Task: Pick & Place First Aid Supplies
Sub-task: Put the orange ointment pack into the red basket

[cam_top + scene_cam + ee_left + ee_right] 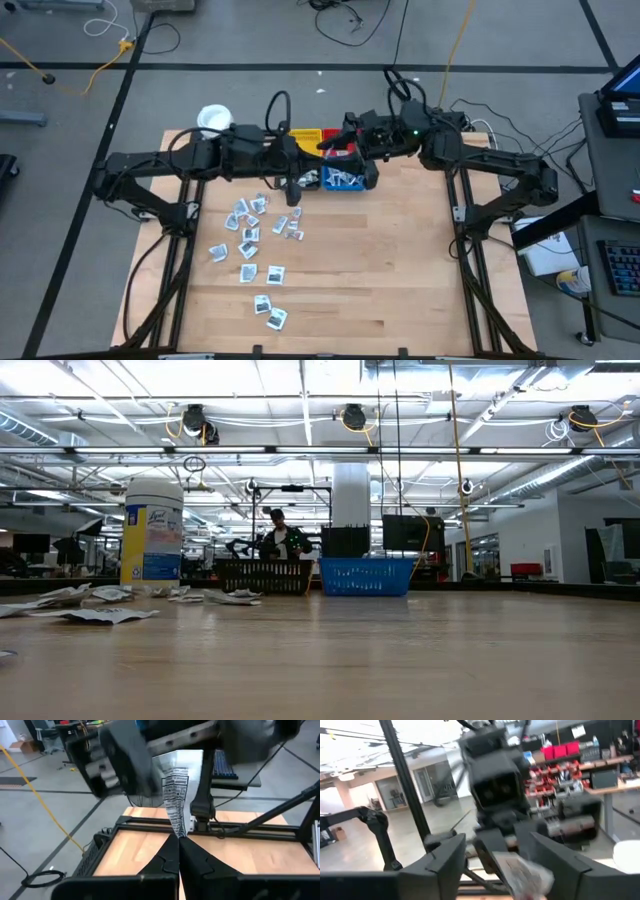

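Above the bins at 12 o'clock on the tabletop, we see both arms meet mid-air. Left end effector is pinched shut on the lower edge of a packet, a narrow silvery strip with dark print standing upright from the fingertips. Right end effector sits face to face with it, fingers apart, packet between them but not yet gripped as far as we can tell. Looks like a handover.

Other packets lie scattered at about 8 o'clock from the blue bin; red bin and yellow bin sit just behind it, and a jar stands at 11 o'clock.

Handling, our guess: the packet is very light, thin, floppy, with a slick foil face. It bows when held by one edge, so we would take it on the free upper edge, flat faces between the pads, well clear of the left fingertips. Too light a pinch could let it slide.

Views: only the wrist views show the held packet; in the high view the arms hide it. The low view shows no arm at all, just the jar, the packet pile, blue and dark bins, and a person far behind.
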